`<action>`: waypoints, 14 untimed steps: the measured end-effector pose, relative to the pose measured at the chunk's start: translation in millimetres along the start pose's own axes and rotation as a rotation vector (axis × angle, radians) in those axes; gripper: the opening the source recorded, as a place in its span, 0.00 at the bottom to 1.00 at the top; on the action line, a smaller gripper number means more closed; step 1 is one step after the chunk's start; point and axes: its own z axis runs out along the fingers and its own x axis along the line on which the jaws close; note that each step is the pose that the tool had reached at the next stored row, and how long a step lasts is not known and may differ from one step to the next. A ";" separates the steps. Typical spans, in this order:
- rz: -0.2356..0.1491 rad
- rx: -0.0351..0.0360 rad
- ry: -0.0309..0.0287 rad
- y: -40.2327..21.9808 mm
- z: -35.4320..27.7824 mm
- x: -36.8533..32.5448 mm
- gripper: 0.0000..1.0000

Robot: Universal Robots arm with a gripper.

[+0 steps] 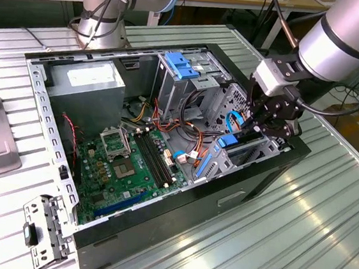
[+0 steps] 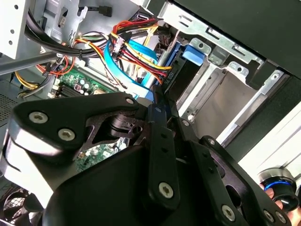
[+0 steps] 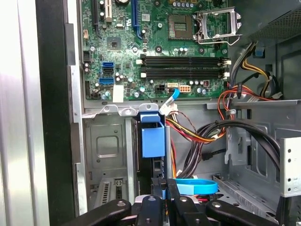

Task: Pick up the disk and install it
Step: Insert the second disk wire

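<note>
Ribbed silver metal table panels (image 1: 326, 208) carry an open black desktop computer case (image 1: 178, 205) lying on its side, with a workshop bench and cardboard boxes behind it. Inside the case lie a green motherboard (image 1: 128, 167) with black memory slots, a large grey power-supply box (image 1: 85, 83) bearing a white sticker, a blue plastic latch handle (image 1: 181, 65) on the upper drive cage, and bundles of red, yellow and orange wires (image 3: 197, 132). At the exterior view's right, the silver-grey robot arm (image 1: 344, 36) reaches down to the lower drive cage, where its black gripper (image 1: 269, 126) stands at the cage's edge. The disk (image 1: 242, 141), a flat silver-black hard drive with blue plastic side rails, stands on edge partly inside the grey metal bay. In the first wrist view the black fingers (image 3: 160, 188) sit closed on the disk's near end, the blue rail tab (image 3: 153, 134) pointing toward the motherboard. In the second wrist view the gripper (image 2: 159, 101) pinches the dark disk (image 2: 181, 77) beside a blue ribbon cable (image 2: 141, 49).
</note>
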 end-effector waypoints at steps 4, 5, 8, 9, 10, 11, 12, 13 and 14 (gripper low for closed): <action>-0.001 -0.0052 0.0003 -1.1 1.2 1.3 0.16; -0.001 -0.0060 0.0004 -1.1 1.7 1.5 0.16; -0.001 -0.0088 0.0012 -1.0 4.2 2.2 0.16; -0.001 -0.0101 0.0012 -1.0 5.5 2.5 0.16; -0.001 -0.0109 0.0011 -1.0 6.4 2.6 0.16; -0.001 -0.0112 0.0011 -1.0 6.7 2.7 0.16; -0.002 -0.0114 0.0012 -1.0 6.7 2.8 0.16; -0.003 -0.0116 0.0010 -1.1 6.8 2.7 0.16; -0.004 -0.0119 0.0006 -1.2 6.5 2.7 0.16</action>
